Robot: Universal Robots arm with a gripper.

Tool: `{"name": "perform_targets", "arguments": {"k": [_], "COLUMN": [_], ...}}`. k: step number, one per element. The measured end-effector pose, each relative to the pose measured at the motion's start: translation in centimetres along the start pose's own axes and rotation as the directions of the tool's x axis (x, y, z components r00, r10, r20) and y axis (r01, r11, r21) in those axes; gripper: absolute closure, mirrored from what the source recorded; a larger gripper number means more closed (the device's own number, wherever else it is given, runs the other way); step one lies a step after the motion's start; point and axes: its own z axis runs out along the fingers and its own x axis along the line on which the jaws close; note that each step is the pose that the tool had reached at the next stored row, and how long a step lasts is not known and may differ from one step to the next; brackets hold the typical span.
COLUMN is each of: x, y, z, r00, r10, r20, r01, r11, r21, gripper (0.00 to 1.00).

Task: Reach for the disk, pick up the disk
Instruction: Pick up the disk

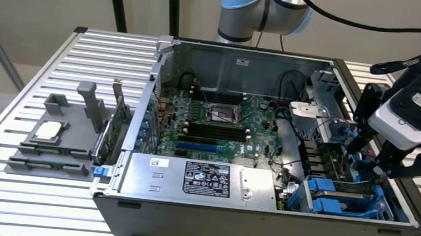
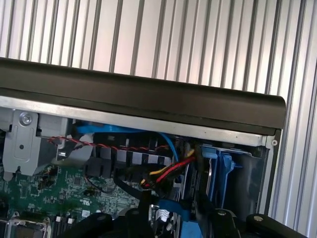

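Sitting on slatted bench (image 1: pixel 12 193): open computer case (image 1: pixel 262 227), side panel off. Disk (image 1: pixel 337 196) lies in its blue carrier rails in the case's near corner, at the exterior view's right, just beside the silver power-supply box (image 1: pixel 199 178). Claw (image 1: pixel 368 162) hangs inside the case, just above and beyond the disk, jaws spread, nothing held.

Risks, as I judge them:
- Red, yellow and black cables (image 2: pixel 166 171) run close against the carrier. A finger could snag or drag them on descent.
- Case wall (image 2: pixel 148 99) stands close on the right, leaving little room.
- Blue rails may bind in the bay, so a shallow pinch could slip.
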Motion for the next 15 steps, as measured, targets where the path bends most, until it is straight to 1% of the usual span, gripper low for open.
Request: {"name": "perform_targets", "arguments": {"k": [2, 3, 6, 7, 9, 12, 15], "x": [0.0, 0.0, 0.0, 0.0, -0.1, -0.3, -0.4], "y": [-0.15, -0.15, -0.03, 0.17, 0.85, 1.98, 2.78], "z": [-0.15, -0.4, -1.75, -2.03, -2.18, -2.19, -2.05], "r00": [1.0, 1.0, 1.0, 1.0, 1.0, 1.0, 0.9999], "r10": [0.0, -0.001, -0.001, -0.002, -0.004, -0.007, -0.012], "r20": [0.0002, -0.0002, -0.0002, -0.0016, -0.0034, -0.0054, -0.0056], "r01": [0.0, 0.001, 0.001, 0.002, 0.004, 0.007, 0.012], "r11": [1.0, 1.0, 1.0, 1.0, 1.0, 1.0, 0.9999], "r21": [-0.0002, -0.0002, 0.0002, 0.0009, 0.0016, 0.0017, 0.0018], "gripper": [0.52, 0.52, 0.52, 0.52, 0.52, 0.52, 0.52]}}
